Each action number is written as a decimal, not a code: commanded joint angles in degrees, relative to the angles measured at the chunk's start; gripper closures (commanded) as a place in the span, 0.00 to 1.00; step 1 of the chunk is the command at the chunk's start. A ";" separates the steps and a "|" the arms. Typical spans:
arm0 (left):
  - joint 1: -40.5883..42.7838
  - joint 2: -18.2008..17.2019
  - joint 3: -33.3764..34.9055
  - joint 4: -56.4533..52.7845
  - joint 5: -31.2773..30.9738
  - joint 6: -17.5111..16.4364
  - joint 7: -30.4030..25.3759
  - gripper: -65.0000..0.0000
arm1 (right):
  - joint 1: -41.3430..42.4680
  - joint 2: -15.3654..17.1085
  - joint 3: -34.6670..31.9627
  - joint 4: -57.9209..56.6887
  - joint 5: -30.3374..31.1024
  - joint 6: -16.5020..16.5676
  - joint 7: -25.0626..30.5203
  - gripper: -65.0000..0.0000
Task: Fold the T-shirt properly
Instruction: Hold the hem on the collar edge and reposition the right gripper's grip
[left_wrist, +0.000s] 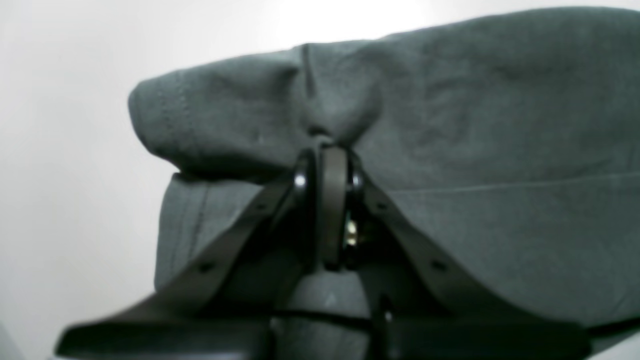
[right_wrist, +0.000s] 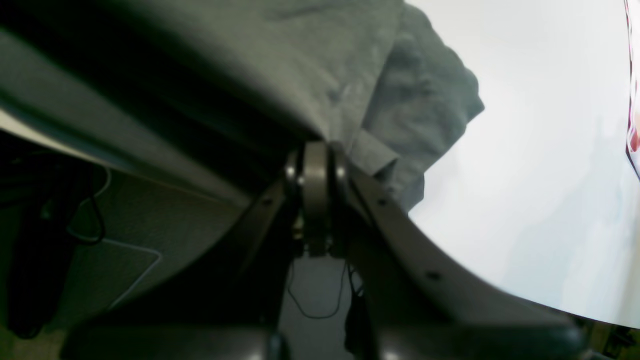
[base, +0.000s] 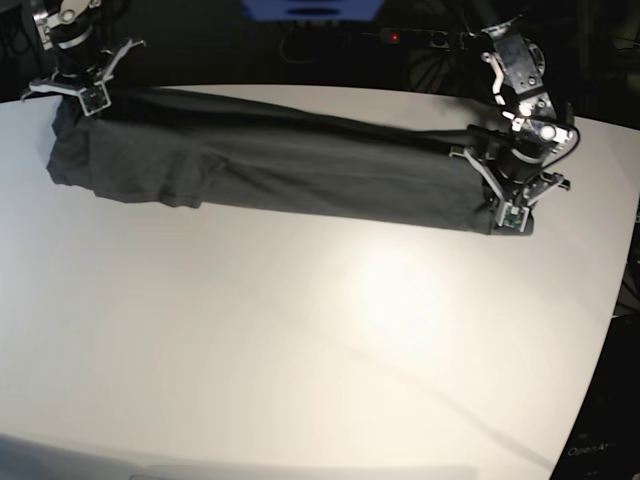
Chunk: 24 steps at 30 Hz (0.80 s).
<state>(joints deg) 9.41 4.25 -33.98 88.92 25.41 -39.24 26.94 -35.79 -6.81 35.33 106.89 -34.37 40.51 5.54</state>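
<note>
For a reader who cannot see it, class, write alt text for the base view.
A dark T-shirt lies stretched in a long band across a white table. The right gripper is shut on its far-left end, and the left gripper is shut on its right end.

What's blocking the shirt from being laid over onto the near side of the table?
Nothing visible. The T-shirt is stretched between the left gripper and right gripper, both shut on it, along the far side of the white table; the near side shows bare.
</note>
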 joint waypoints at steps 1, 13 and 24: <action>2.24 -0.08 -0.62 -1.76 5.76 -0.76 10.29 0.96 | -1.26 0.26 0.40 1.02 0.39 -0.51 1.80 0.99; 2.33 -0.08 -0.62 -1.85 5.76 -0.76 10.29 0.96 | -4.52 -1.32 0.40 0.58 0.13 -0.51 7.07 0.99; 2.41 -0.08 -0.70 -1.85 5.76 -0.76 10.29 0.96 | -4.17 -1.24 2.43 -1.53 0.04 -0.51 7.51 0.97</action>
<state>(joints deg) 9.54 4.12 -33.98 88.92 25.41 -39.40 26.87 -39.51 -8.45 37.30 104.60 -35.24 40.51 12.05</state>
